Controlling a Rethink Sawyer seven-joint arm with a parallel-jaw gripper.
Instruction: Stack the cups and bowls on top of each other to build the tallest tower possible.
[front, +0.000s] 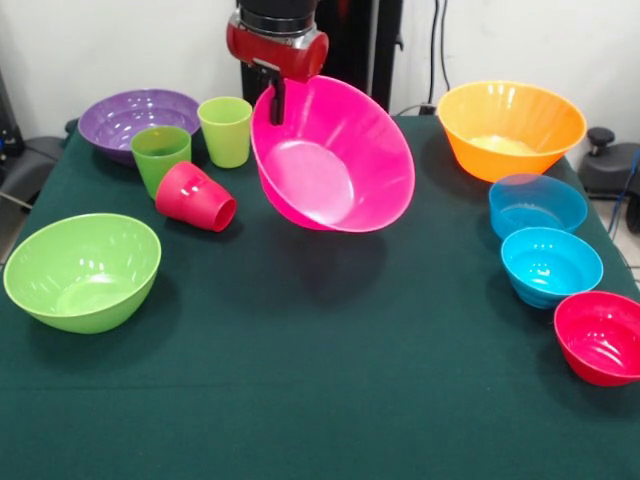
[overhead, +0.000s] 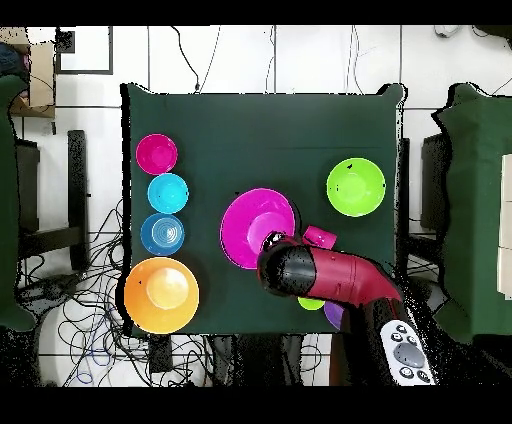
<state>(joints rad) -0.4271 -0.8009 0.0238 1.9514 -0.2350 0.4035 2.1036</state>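
My gripper (front: 277, 103) is shut on the rim of the large pink bowl (front: 335, 155) and holds it tilted above the table's middle; the bowl also shows in the overhead view (overhead: 255, 228), with the gripper hidden under the arm (overhead: 325, 276). The red cup (front: 197, 197) lies on its side left of the bowl. The green cup (front: 160, 157) and lime-green cup (front: 226, 130) stand upright by the purple bowl (front: 135, 118). The lime-green bowl (front: 82, 270) sits front left. The orange bowl (front: 510, 128), blue bowl (front: 537, 205), turquoise bowl (front: 551, 265) and small red bowl (front: 600, 337) line the right side.
The dark green table (front: 330, 400) fills the view. Cables and a grey device (overhead: 405, 350) lie on the floor by the robot's base.
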